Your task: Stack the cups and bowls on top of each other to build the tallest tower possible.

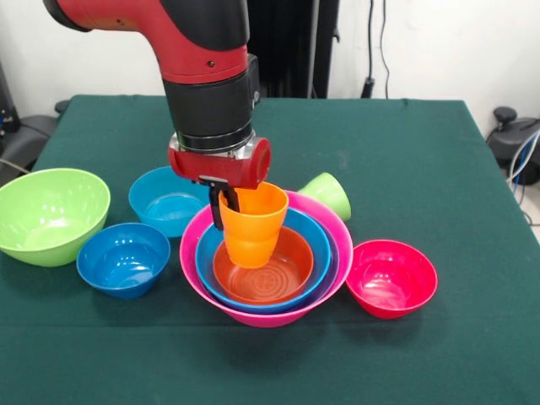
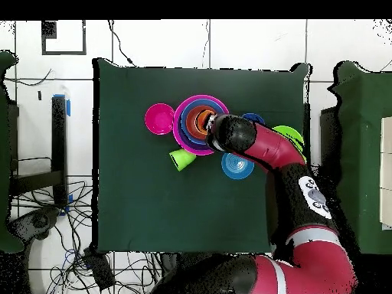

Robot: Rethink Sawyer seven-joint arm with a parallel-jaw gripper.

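Orange cup (image 1: 253, 224): centre of the front view, upright and mouth up, directly below the red wrist, its base down inside the orange bowl (image 1: 274, 274); whether it touches that bowl's floor cannot be told.
Gripper (image 1: 224, 207): clamped on the orange cup's rim at the cup's left side in the front view, one dark finger (image 1: 217, 211) running down the outside wall, the other hidden inside the cup.
Arm: comes down from the upper left of the front view, its black forearm vertical, the red wrist block just above the cup; in the overhead view it reaches up from the bottom right and covers most of the cup.
Tower (image 1: 316, 291): centre of the green table (image 1: 405, 152); big pink bowl outermost, a purple rim, a blue bowl, then the orange bowl.
Lime green cup (image 1: 327, 194): on its side just behind the tower, right of the wrist.
Loose bowls: large lime green bowl (image 1: 51, 215) at far left, dark blue bowl (image 1: 123, 259) beside it, sky blue bowl (image 1: 166, 201) behind, red-pink bowl (image 1: 391, 278) right of the tower.
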